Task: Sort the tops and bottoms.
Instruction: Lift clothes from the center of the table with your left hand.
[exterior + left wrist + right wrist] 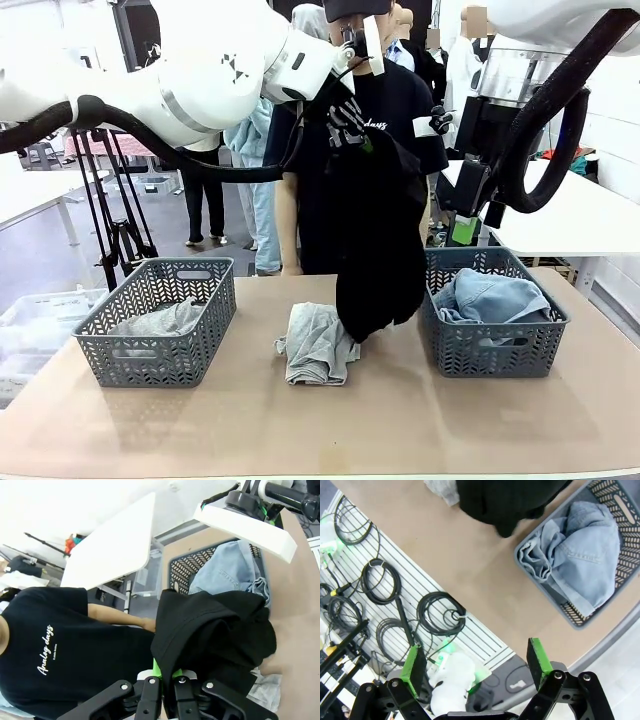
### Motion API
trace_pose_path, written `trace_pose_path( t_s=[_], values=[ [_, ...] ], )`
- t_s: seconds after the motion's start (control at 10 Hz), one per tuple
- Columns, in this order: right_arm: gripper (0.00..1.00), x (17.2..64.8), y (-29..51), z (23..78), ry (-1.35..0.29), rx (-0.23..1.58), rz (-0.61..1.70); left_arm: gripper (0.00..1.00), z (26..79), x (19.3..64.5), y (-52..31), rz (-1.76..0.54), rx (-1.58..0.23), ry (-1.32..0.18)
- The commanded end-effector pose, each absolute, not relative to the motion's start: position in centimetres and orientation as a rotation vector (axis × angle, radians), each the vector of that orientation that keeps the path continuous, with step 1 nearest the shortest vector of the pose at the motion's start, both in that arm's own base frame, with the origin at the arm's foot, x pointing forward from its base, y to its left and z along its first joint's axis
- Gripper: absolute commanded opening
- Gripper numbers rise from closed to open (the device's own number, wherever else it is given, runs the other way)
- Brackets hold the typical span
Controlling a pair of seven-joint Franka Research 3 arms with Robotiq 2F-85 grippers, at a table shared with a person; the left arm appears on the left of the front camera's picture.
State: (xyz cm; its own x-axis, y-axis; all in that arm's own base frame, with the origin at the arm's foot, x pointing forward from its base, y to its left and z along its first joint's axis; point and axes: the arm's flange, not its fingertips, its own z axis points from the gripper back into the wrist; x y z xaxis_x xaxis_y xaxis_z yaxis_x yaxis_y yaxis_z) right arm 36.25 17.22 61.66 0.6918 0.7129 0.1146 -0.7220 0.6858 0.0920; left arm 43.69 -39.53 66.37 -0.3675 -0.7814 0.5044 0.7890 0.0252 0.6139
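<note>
Your left tool (162,669) is pressed together on a fold of the black garment (380,240) and holds it high over the middle of the bench (400,425), right in front of the person (55,645). The cloth hangs in a long bunch. Its lower end reaches down beside the grey garment (318,345) lying on the bench, and you cannot tell whether they touch. Your right tool (477,662) is spread wide and empty, up above the right basket (490,352), where the denim garment (590,555) lies.

The pinch takes in only a small bite of fabric, so a quick swing could pull it free. If you carry it sideways this low, the hem may drag the grey garment along or catch on the right basket's rim. The left basket (150,368) already holds a grey piece (165,320).
</note>
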Motion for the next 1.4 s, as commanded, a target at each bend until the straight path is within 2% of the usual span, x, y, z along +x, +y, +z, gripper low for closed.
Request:
trace_pose_path(
  t_s=[0.0, 1.3],
  values=[
    [1.0, 36.02, 17.04, 61.56, -0.064, 0.126, 0.804, 0.0, 66.92, 43.42, -39.25, -1.644, -0.03, -1.051],
    [1.0, 36.02, 17.04, 61.56, -0.064, 0.126, 0.804, 0.0, 66.92, 43.42, -39.25, -1.644, -0.03, -1.051]
  ],
)
